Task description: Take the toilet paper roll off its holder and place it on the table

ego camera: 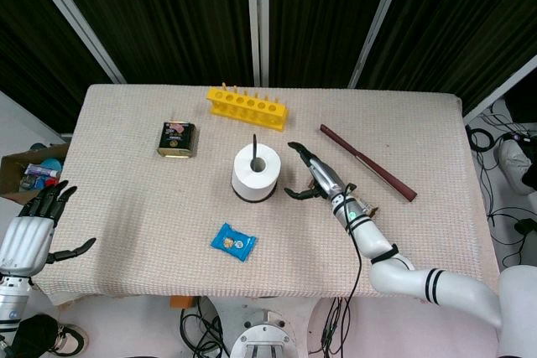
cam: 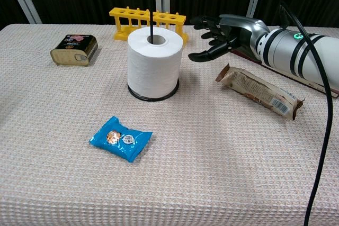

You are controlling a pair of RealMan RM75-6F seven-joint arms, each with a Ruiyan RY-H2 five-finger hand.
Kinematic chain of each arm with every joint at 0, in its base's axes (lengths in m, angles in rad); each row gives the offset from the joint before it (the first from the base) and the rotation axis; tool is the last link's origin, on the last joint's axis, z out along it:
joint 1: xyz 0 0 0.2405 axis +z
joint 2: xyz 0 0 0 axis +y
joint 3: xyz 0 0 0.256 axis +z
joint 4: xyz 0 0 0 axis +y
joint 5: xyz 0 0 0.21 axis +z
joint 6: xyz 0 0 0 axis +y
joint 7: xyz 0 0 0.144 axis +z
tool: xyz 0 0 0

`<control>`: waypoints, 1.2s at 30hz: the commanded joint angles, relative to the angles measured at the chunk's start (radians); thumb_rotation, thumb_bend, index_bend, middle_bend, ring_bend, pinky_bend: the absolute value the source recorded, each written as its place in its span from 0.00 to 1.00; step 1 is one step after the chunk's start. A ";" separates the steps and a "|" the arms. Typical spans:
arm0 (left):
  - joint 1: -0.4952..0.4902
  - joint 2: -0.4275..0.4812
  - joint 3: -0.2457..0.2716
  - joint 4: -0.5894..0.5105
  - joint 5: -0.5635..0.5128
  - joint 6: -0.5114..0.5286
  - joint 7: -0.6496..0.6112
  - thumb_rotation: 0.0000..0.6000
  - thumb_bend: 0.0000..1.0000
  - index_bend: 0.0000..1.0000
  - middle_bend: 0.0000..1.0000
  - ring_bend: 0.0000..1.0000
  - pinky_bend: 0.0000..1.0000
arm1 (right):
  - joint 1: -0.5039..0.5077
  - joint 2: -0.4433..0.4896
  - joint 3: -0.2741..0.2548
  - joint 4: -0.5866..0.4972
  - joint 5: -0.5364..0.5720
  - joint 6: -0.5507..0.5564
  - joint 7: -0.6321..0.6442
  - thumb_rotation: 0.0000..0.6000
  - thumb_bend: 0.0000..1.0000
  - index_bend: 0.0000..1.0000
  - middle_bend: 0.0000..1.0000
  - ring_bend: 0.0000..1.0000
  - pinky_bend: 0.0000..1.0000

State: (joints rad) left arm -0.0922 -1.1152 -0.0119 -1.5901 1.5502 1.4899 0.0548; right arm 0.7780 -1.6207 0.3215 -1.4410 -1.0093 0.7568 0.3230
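1. White toilet paper roll point(ego camera: 255, 173) standing upright on its holder point(cam: 152, 95), thin black rod point(cam: 150, 23) poking straight up through the hole, mid-table.
2. Just beside it, not touching: right hand point(ego camera: 310, 176), fingers spread, holding nothing.
3. Far off at the table edge: left hand point(ego camera: 35, 228), fingers also spread apart.
4. Probably best lifted straight up.

Both views are evenly and brightly lit from overhead. Shadows are kept soft. Focus is held sharp; no glare is seen.
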 commanded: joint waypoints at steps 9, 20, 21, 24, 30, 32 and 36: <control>0.002 0.000 -0.002 -0.001 0.001 0.007 0.003 0.53 0.15 0.09 0.05 0.06 0.22 | 0.000 -0.010 0.005 0.010 -0.009 -0.003 0.004 1.00 0.20 0.00 0.00 0.00 0.00; 0.004 0.003 -0.004 -0.003 -0.002 0.011 0.003 0.54 0.15 0.09 0.05 0.06 0.22 | 0.043 -0.054 0.029 0.038 0.034 -0.029 -0.026 1.00 0.13 0.00 0.00 0.00 0.00; 0.005 0.002 -0.004 -0.001 -0.001 0.014 0.005 0.54 0.15 0.09 0.05 0.06 0.22 | 0.050 -0.059 0.029 0.043 0.039 -0.033 -0.034 1.00 0.12 0.00 0.00 0.00 0.00; 0.007 0.001 -0.005 0.003 0.001 0.021 -0.001 0.57 0.15 0.09 0.05 0.06 0.22 | 0.067 -0.083 0.036 0.061 0.066 -0.034 -0.054 1.00 0.11 0.00 0.00 0.00 0.00; 0.013 0.007 -0.009 0.002 -0.005 0.031 -0.005 0.59 0.15 0.09 0.05 0.06 0.22 | 0.093 -0.124 0.053 0.102 0.114 -0.046 -0.068 1.00 0.11 0.00 0.00 0.00 0.00; 0.017 0.010 -0.012 0.003 -0.010 0.037 -0.008 0.59 0.15 0.09 0.05 0.06 0.22 | 0.099 -0.134 0.064 0.113 0.126 -0.060 -0.056 1.00 0.11 0.00 0.00 0.00 0.00; 0.019 0.015 -0.013 0.001 -0.017 0.035 -0.015 0.58 0.15 0.09 0.05 0.06 0.22 | 0.117 -0.141 0.069 0.127 0.141 -0.102 -0.050 1.00 0.12 0.00 0.00 0.00 0.00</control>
State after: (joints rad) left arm -0.0735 -1.1003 -0.0250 -1.5893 1.5334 1.5251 0.0403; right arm 0.8872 -1.7579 0.3879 -1.3207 -0.8747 0.6676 0.2700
